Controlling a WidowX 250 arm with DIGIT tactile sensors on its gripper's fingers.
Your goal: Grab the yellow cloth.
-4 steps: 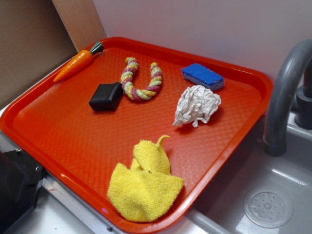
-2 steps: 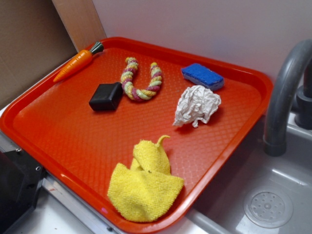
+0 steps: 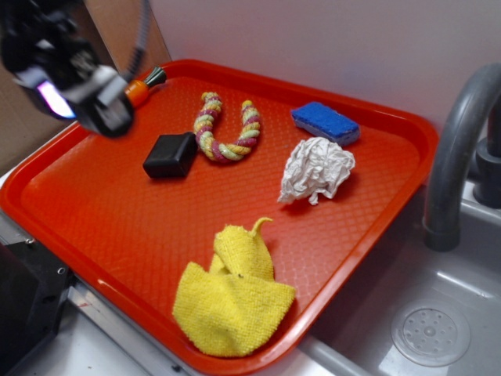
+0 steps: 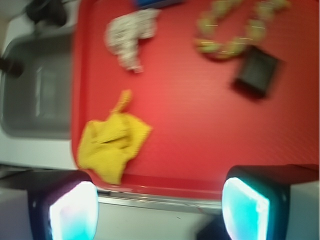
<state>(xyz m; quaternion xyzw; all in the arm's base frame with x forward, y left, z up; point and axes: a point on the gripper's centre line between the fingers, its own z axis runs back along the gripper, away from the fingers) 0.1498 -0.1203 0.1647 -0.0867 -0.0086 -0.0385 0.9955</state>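
The yellow cloth (image 3: 233, 299) lies rumpled and folded at the near edge of the red tray (image 3: 94, 196); in the wrist view the yellow cloth (image 4: 112, 140) sits at the lower left of the tray (image 4: 200, 125). My gripper (image 3: 86, 90) hangs blurred at the upper left, over the tray's far-left corner and well away from the cloth. In the wrist view the gripper (image 4: 160, 210) is open, its two glowing pads spread wide with nothing between them.
On the tray lie a braided rope toy (image 3: 227, 125), a black block (image 3: 170, 154), a blue sponge (image 3: 325, 122), a crumpled white paper wad (image 3: 315, 169) and a toy carrot (image 3: 145, 84), partly hidden by the gripper. A grey faucet (image 3: 458, 149) and sink basin (image 3: 430, 333) stand at the right.
My gripper has come into the exterior view at the upper left, covering most of the carrot. Nothing on the tray has moved.
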